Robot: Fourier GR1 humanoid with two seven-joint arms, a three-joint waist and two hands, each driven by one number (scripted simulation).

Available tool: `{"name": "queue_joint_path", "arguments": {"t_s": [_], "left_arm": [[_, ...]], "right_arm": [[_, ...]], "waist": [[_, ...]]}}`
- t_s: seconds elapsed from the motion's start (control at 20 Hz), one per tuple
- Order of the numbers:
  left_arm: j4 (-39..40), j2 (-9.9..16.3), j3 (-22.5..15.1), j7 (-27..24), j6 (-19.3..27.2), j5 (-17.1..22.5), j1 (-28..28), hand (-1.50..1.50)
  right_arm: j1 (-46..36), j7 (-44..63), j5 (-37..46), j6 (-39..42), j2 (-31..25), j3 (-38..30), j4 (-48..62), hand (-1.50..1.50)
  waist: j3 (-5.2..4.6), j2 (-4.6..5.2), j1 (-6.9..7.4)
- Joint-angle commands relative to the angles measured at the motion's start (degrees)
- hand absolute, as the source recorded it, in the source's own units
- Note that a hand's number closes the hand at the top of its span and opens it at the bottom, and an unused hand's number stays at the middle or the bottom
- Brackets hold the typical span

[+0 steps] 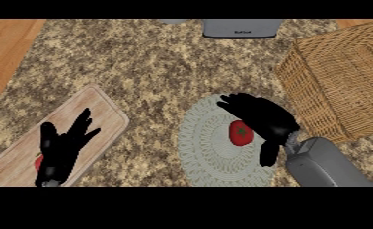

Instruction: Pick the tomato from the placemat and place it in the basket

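Observation:
A red tomato (pixel 241 133) with a green stem lies on the round pale woven placemat (pixel 207 154) at the lower middle. My right hand (pixel 268 117) hovers over the mat just right of the tomato, fingers spread toward the upper left and thumb pointing down; it is open and holds nothing. The wicker basket (pixel 335 80) stands at the right edge, beyond the hand. My left hand (pixel 62 146) rests open at the lower left, fingers up, over a wooden cutting board (pixel 94 114).
A small red object (pixel 38 163) peeks out under the left hand on the board. A grey appliance (pixel 242 27) stands at the counter's back edge. Speckled granite counter (pixel 160 70) lies between the board and the mat.

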Motion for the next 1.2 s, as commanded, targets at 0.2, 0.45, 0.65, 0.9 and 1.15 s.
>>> {"name": "queue_joint_path", "arguments": {"t_s": [0.2,0.45,0.65,0.9,1.15], "left_arm": [[4.58,1.24,2.2,-1.74,-4.11,1.34,2.72,0.0],[4.05,-1.87,-0.67,-4.13,-0.5,-3.29,5.37,0.0],[3.8,-2.36,0.29,2.41,0.04,-2.1,-1.26,0.0],[3.85,-2.12,0.84,1.03,-0.73,-2.62,0.91,0.0],[1.72,-1.02,1.45,0.25,-3.52,-1.58,4.22,0.0]], "right_arm": [[1.59,0.69,5.55,2.09,0.45,1.99,2.61,-1.5],[-0.61,0.78,7.94,-0.01,4.91,1.48,9.07,-1.5],[-0.98,-3.14,8.76,-1.45,4.66,-0.04,10.7,-1.5],[-0.28,-3.48,10.83,-1.54,6.85,0.74,12.27,-1.5],[-1.51,-6.63,11.66,-2.67,6.02,-2.0,15.18,1.5]], "waist": [[-0.68,0.4,-0.16],[-0.65,0.48,0.18],[-0.65,0.49,-0.26],[-0.65,0.45,-0.15],[-0.65,0.44,0.09]]}}
